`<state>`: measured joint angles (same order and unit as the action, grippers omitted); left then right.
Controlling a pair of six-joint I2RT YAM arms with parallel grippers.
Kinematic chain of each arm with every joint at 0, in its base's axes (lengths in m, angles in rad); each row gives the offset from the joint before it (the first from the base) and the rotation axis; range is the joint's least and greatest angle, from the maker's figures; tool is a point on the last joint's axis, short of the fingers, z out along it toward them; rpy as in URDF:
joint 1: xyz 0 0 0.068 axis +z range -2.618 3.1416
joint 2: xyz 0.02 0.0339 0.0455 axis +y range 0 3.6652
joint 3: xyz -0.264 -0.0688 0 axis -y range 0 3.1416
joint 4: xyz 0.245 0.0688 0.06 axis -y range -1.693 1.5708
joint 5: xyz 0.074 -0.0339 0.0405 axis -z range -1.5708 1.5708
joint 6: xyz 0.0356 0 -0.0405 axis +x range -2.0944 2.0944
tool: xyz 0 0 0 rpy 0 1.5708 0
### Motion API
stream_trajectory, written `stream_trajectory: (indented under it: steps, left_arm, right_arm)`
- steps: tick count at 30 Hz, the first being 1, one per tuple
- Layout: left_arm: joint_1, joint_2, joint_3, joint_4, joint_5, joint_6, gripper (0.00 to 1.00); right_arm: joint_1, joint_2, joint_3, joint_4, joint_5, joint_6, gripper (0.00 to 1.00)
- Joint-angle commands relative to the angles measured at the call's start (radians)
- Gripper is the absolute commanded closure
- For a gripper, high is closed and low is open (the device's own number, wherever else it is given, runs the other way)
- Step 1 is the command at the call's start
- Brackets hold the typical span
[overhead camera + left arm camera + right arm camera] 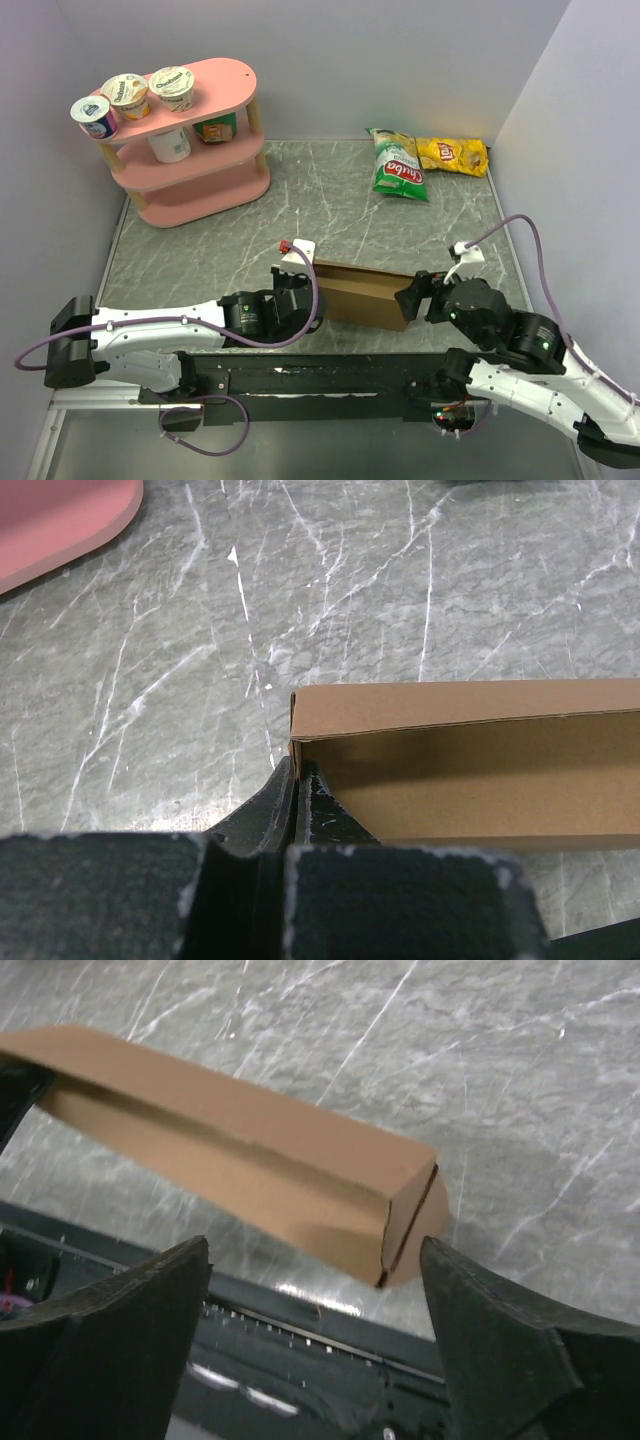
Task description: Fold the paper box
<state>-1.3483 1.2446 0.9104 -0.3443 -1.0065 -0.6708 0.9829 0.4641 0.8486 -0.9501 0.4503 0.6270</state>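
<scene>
Grey marbled table [330, 205], pink shelf unit [200, 190] back left, green chip bag [400, 165] beside yellow chip bag [455, 155] back right

The left arm [150, 335], white links with black joints, lies low and stretched rightward along the near edge, wrist aimed at the middle. The black two-finger left gripper [297, 778] has its jaws pressed together, nipping the end wall of the plain brown cardboard box [470, 740]. The right arm [535, 365], same build, bends leftward from its base. The black right gripper [315, 1248] is spread wide, its fingers [130, 1330] flanking the box's other end.
</scene>
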Motion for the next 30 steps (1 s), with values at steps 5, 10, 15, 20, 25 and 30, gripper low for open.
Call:
stream_trajectory:
  steps: [5,10,15,20,25,30]
  left_arm:
    - [-0.002,0.053,-0.064,-0.13,0.198,-0.019,0.99]
    - [-0.002,0.055,-0.059,-0.117,0.21,-0.012,0.99]
    - [-0.002,0.064,-0.059,-0.104,0.218,-0.006,0.99]
    - [-0.002,0.069,-0.054,-0.099,0.224,0.002,0.99]
    - [-0.002,0.05,-0.061,-0.099,0.22,0.005,0.99]
    - [-0.002,0.042,-0.073,-0.091,0.218,0.002,0.99]
  right_arm:
    - [0.007,-0.068,0.159,-0.095,0.01,0.042,0.0]
    - [0.005,0.005,0.184,-0.039,0.077,0.04,0.01]
    - [-0.079,0.067,0.172,0.062,0.004,0.005,0.02]
    - [-0.298,0.157,0.147,0.221,-0.226,-0.07,0.06]
    - [-0.411,0.186,0.126,0.258,-0.277,-0.099,0.06]
    - [-0.438,0.147,0.024,0.241,-0.263,-0.07,0.12]
